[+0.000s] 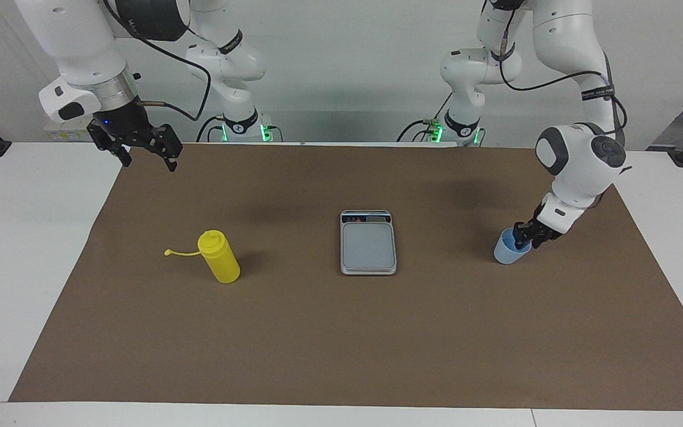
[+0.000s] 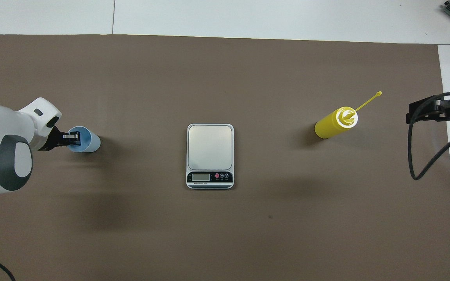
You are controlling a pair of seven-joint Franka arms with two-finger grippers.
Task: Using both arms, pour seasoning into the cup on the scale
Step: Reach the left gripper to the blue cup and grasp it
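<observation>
Tapered, translucent light-blue plastic cup (image 1: pixel 511 249) stands on brown paper mat (image 1: pixel 341 332) toward the left arm's end, left gripper (image 1: pixel 523 238) closing on rim. Flat silver-grey scale (image 1: pixel 368 243) mid-mat; cylindrical yellow squeeze bottle (image 1: pixel 219 257) upright. Right gripper (image 1: pixel 146 155) waits aloft, fingers apart.

Even, bright light falls from above. Soft, blurred shadows lie on the brown mat (image 1: pixel 341 332) beside the scale (image 1: pixel 368 242), and short ones hug the bottle (image 1: pixel 219 257) and the cup (image 1: pixel 511 248). The white bench (image 1: pixel 27 249) shows no glare. Both views are sharp, with no visible edge distortion.
</observation>
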